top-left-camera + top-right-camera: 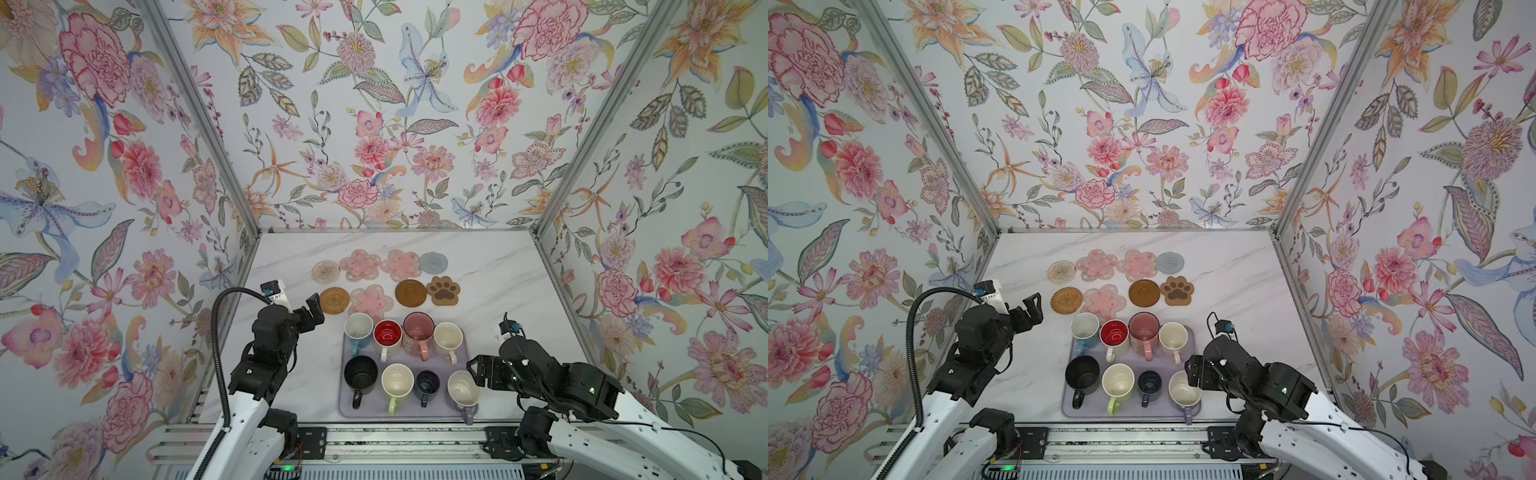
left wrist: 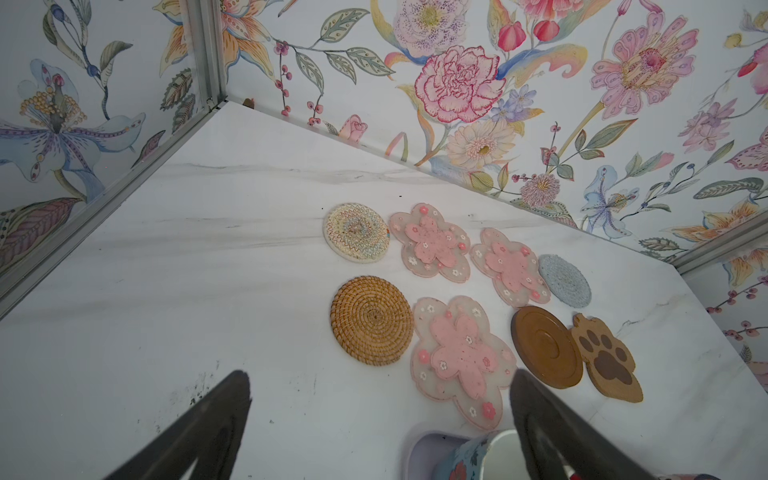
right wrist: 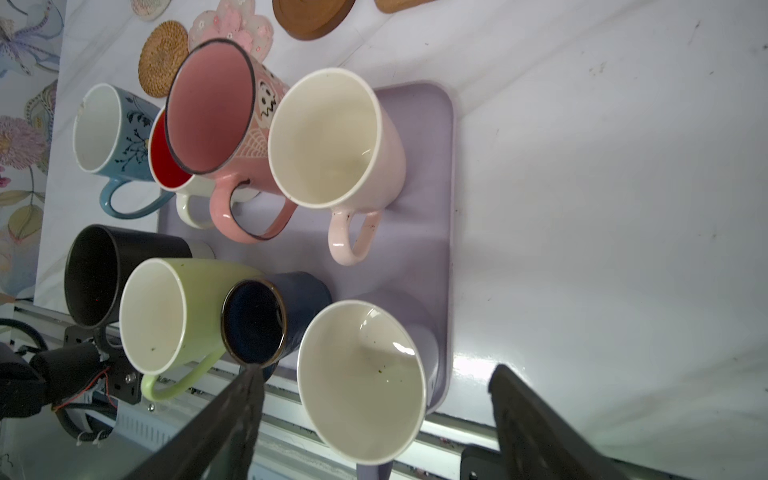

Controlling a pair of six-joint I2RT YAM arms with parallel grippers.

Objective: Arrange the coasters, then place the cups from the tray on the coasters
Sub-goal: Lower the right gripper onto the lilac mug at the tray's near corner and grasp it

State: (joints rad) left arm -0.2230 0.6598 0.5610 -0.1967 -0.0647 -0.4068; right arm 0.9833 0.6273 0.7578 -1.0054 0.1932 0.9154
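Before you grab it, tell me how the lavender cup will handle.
The lavender cup seems to flare wide above a narrower base, so a sideways nudge could tip it. Its glossy glaze probably makes it slippery. It looks ceramic: rigid, likely breakable.

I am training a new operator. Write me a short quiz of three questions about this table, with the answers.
1. True or false: a cup stands on a coaster.
2. Which coaster lies nearest the left gripper? A paw-print, B tan woven round, C grey-blue woven round.
3. Which cup is closest to the open right gripper?
Key: 1 false; 2 B; 3 the lavender cup.
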